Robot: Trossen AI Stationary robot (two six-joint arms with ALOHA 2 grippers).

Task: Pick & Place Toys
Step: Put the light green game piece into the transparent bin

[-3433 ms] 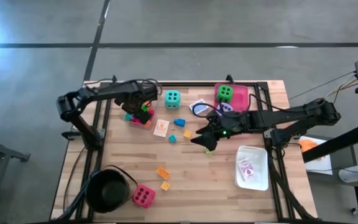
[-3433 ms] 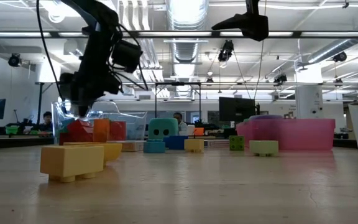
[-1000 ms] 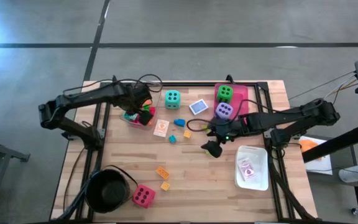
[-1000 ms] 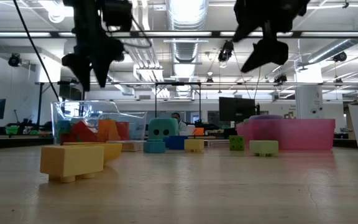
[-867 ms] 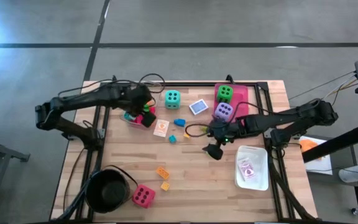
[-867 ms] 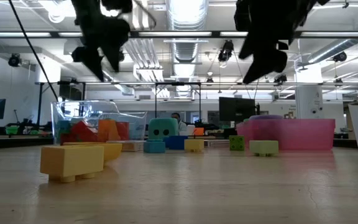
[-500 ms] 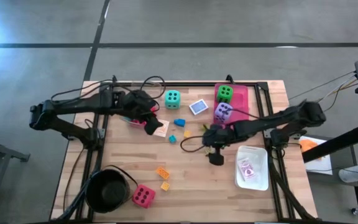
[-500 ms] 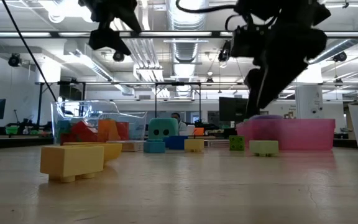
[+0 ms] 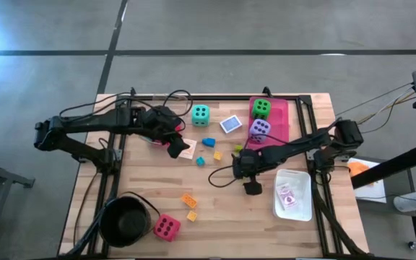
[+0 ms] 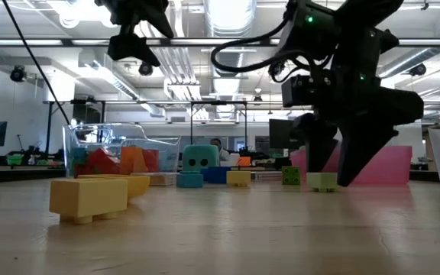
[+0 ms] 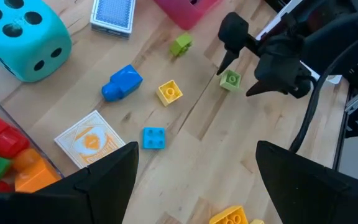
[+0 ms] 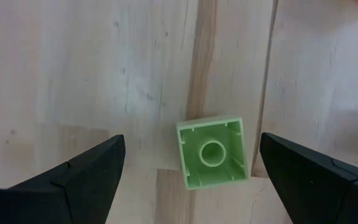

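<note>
Toys lie scattered over the tabletop (image 9: 266,231) in the high view. The right pincer (image 9: 252,185) hangs near the middle toward the right edge, likely lining up on a small block; the left pincer (image 9: 177,148) sits by the clear tray (image 9: 155,137) near the left far corner. The pink tray (image 9: 280,119) at the far right holds the green die (image 9: 261,108) and purple die (image 9: 259,129); the white tray (image 9: 300,196) holds a card; the teal die (image 9: 200,114) and pink-red die (image 9: 166,228) sit loose.

Low view: right pincer low over the wood, fingers spread, holding nothing.

Left wrist view: left pincer wide and empty; blue block (image 11: 122,83), yellow block (image 11: 169,92) and a picture card (image 11: 89,140) below.

Right wrist view: green block (image 12: 212,152) lies upside down between the spread fingers, untouched.
</note>
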